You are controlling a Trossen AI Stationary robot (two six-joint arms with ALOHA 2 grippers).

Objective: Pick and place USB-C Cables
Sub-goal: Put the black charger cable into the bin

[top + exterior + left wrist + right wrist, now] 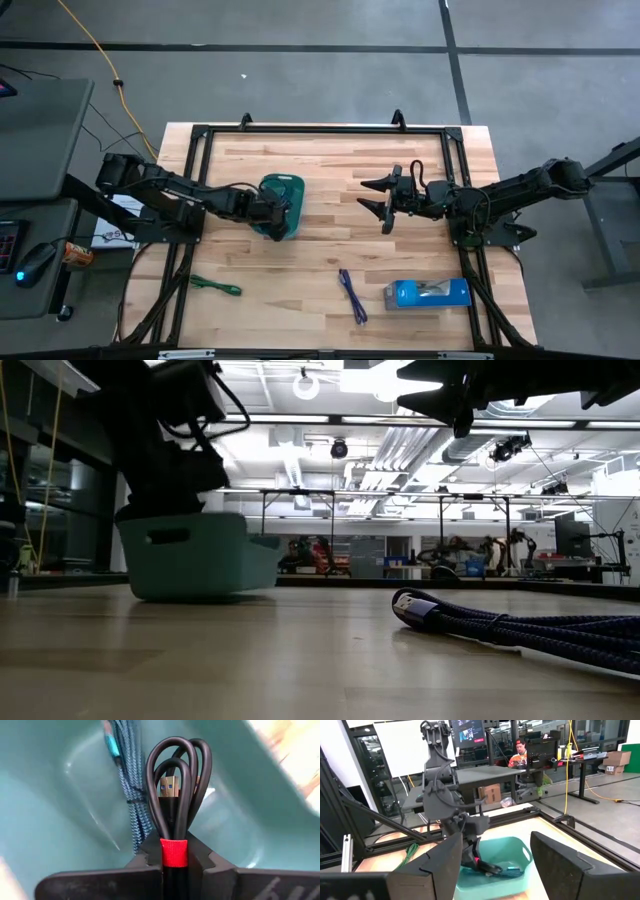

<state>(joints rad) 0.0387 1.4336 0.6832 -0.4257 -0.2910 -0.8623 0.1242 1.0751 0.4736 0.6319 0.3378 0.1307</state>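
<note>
My left gripper point(275, 212) reaches into the teal tray point(287, 187) and is shut on a black cable bundle point(175, 780) tied with a red strap. A light blue braided cable point(131, 785) lies on the tray's floor beside it. The green cable point(215, 286) lies flat on the table toward the near left. The dark blue-purple cable point(352, 295) rests near the near edge, close in the low view point(500, 625). My right gripper point(385, 205) hovers open right of the tray, touching nothing. My left gripper pinches the black cable bundle between its two fingers at the red strap point(173, 852). The looped end with a USB plug point(169, 787) sticks out past the fingertips into the tray. The fingers slant down into the tray from the table's left. Whether the loops touch the tray floor does not show.
A bright blue box point(428, 293) lies near the table's near right corner, beside the dark blue-purple cable. A black frame point(320, 130) runs around the tabletop. Bare wood lies between the tray and the right gripper. A person sits at a desk point(520, 750) beyond the table.
</note>
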